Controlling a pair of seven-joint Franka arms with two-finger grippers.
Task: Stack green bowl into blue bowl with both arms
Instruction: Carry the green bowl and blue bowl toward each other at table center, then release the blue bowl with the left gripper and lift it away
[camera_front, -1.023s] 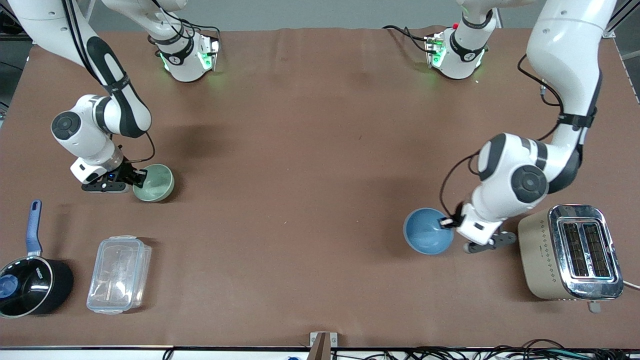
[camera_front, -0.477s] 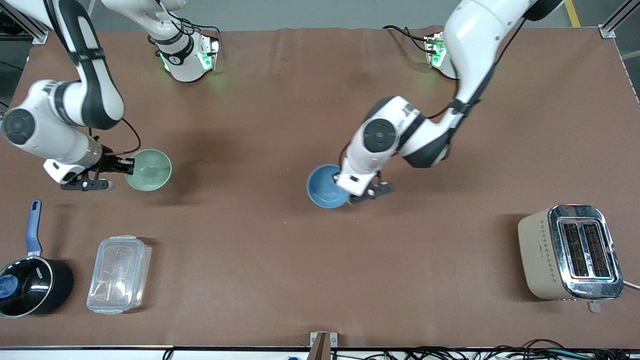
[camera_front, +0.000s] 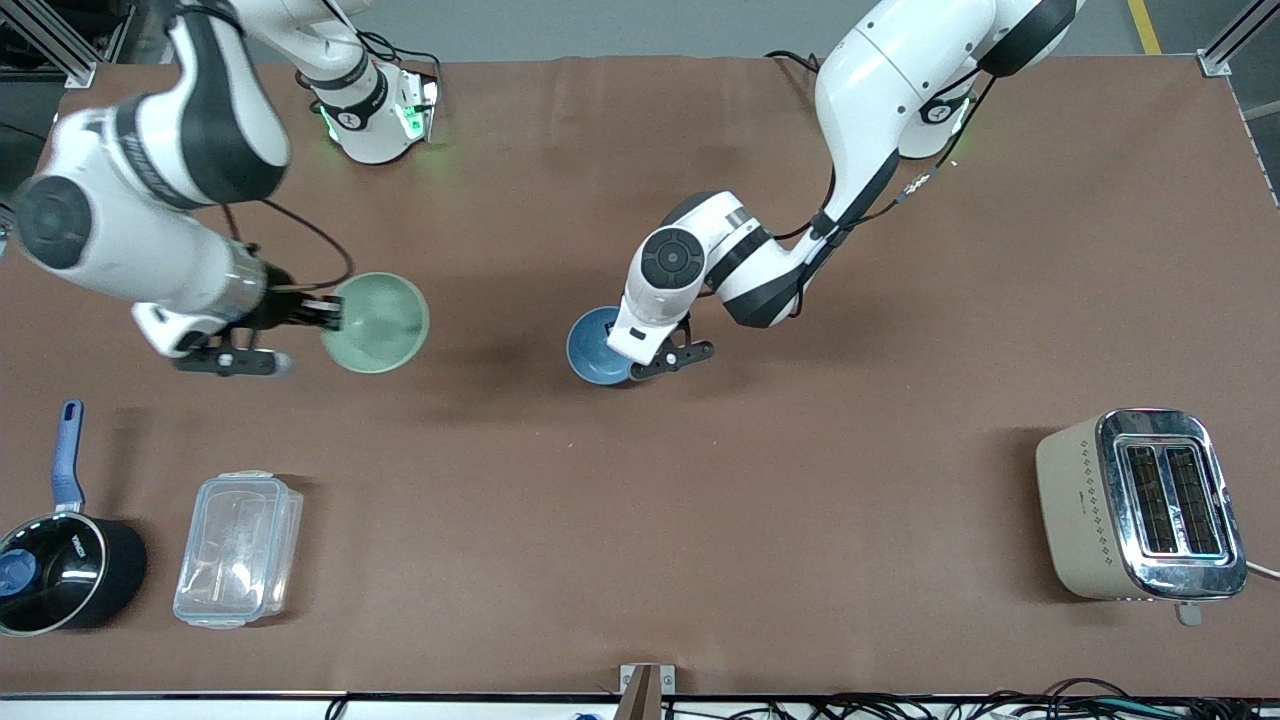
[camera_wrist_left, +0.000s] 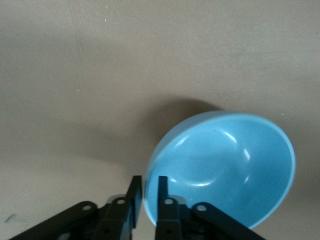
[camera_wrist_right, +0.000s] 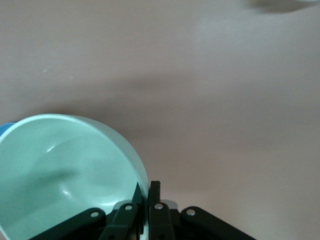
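My right gripper (camera_front: 322, 312) is shut on the rim of the pale green bowl (camera_front: 377, 322) and holds it tilted above the table toward the right arm's end. In the right wrist view the green bowl (camera_wrist_right: 65, 172) fills one side, its rim clamped at my right gripper (camera_wrist_right: 145, 192). My left gripper (camera_front: 625, 362) is letting go of the rim of the sky-blue bowl (camera_front: 592, 346), in the middle of the table. In the left wrist view the blue bowl's rim is between my left gripper's parted fingers. The two bowls are well apart.
A black pot with a blue handle (camera_front: 55, 555) and a clear plastic box (camera_front: 238, 548) stand near the front camera at the right arm's end. A beige toaster (camera_front: 1140, 503) stands at the left arm's end.
My right gripper has lifted the green bowl and carried it toward the table's middle. My left gripper has carried the blue bowl from beside the toaster to the middle.
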